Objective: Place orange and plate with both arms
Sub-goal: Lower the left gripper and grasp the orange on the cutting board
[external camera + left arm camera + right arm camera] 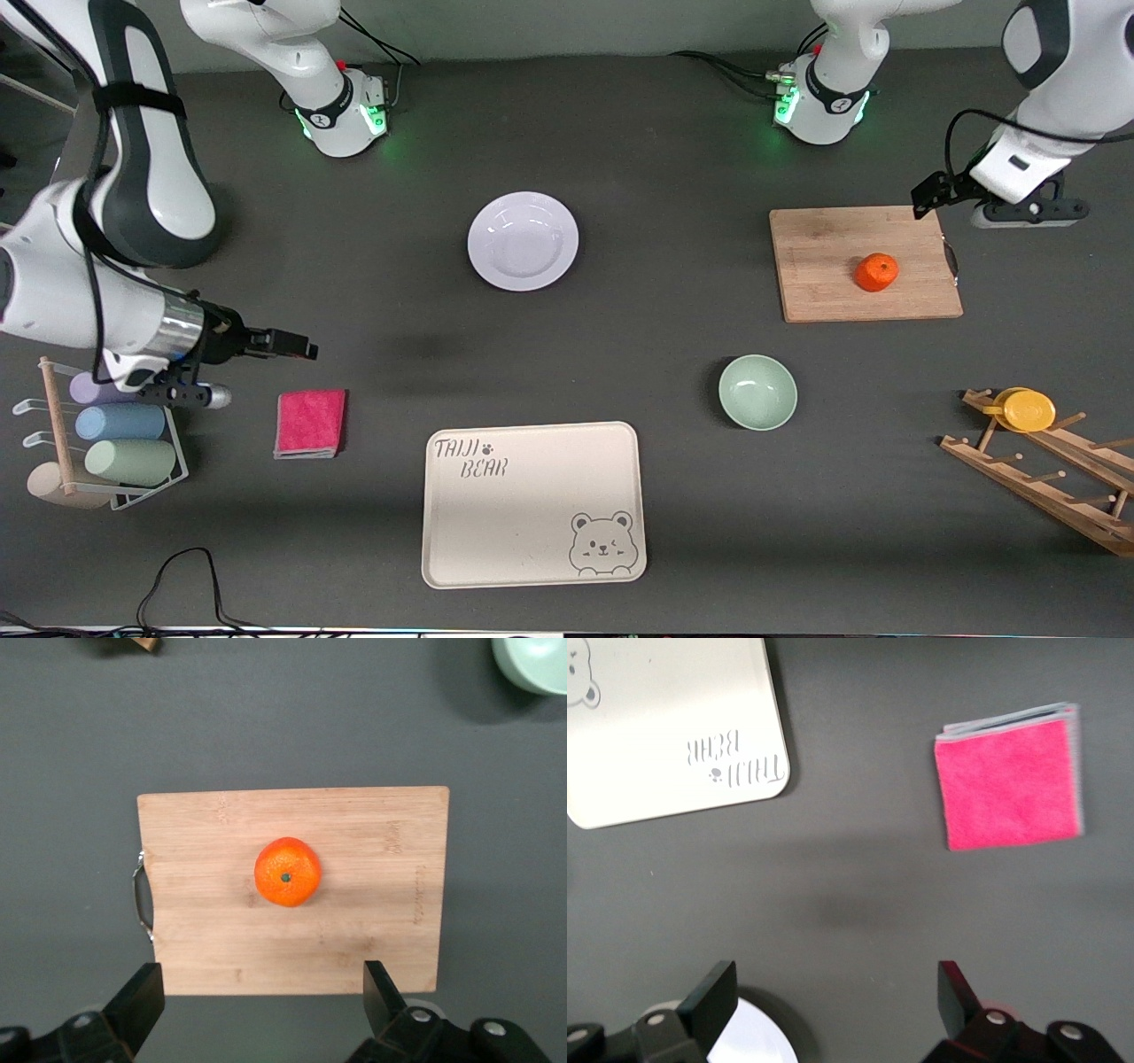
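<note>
The orange (876, 271) sits on a wooden cutting board (824, 292) toward the left arm's end of the table. In the left wrist view the orange (287, 872) lies at the middle of the board (213, 921). My left gripper (928, 198) hangs open and empty over the board's edge nearest the robot bases (261, 979). The white plate (523, 240) rests on the table near the middle; a sliver of it shows in the right wrist view (749, 1038). My right gripper (297, 344) is open and empty (835, 979), over bare table above the pink cloth.
A pale green bowl (757, 392) and a cream bear tray (532, 505) lie nearer the front camera. A pink cloth (310, 423) and a cup rack (97, 439) sit at the right arm's end. A wooden rack (1054, 478) holds a yellow dish (1028, 409).
</note>
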Motion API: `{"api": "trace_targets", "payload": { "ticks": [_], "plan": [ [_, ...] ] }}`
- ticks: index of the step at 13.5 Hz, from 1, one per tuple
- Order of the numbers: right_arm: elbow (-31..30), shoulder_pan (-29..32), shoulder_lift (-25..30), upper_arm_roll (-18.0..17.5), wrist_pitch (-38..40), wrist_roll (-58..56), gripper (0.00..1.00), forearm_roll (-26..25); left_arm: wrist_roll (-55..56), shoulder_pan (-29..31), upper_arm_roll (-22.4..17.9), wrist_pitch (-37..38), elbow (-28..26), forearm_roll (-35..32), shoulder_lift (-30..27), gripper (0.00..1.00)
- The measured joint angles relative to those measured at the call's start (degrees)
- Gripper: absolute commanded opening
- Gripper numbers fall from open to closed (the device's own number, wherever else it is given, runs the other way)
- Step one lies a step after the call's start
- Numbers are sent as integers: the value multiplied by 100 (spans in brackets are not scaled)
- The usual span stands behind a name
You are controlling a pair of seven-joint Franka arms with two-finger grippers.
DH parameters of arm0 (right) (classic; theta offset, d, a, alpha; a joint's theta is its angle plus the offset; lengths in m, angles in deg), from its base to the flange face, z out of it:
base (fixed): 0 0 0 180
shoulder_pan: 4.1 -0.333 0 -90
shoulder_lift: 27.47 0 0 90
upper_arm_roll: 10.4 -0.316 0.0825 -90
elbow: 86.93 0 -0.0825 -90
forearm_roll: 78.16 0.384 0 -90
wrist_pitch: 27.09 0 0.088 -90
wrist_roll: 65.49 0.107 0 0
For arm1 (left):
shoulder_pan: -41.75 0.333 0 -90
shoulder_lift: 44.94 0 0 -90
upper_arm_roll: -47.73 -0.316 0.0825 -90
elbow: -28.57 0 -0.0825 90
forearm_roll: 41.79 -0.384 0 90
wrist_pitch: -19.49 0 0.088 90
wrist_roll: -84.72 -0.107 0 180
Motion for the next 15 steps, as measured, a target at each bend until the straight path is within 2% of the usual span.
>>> {"api": "trace_targets", "payload": {
  "ticks": [4, 5, 9, 11, 15],
  "plan": [
    [5, 26, -711, 13, -129, -5, 100, 1511, -3, 4, 2, -1363, -580, -1, 717, 100],
    [-15, 34, -797, 22, -102, -5, 100, 1754, -5, 4, 4, -1764, -719, -2, 937, 100],
    [-83, 70, -743, 112, 428, -89, 100, 1945, -15, 3, 15, -3114, -1097, -4, 1794, 100],
    [-382, 151, -522, 244, 568, -516, 100, 2031, -30, 3, 19, -3621, -1154, -5, 2189, 100],
    [-959, 237, -176, 450, 589, -942, 100, 2088, -53, 3, 25, -3911, -1145, -7, 2581, 100]
  ]
}}
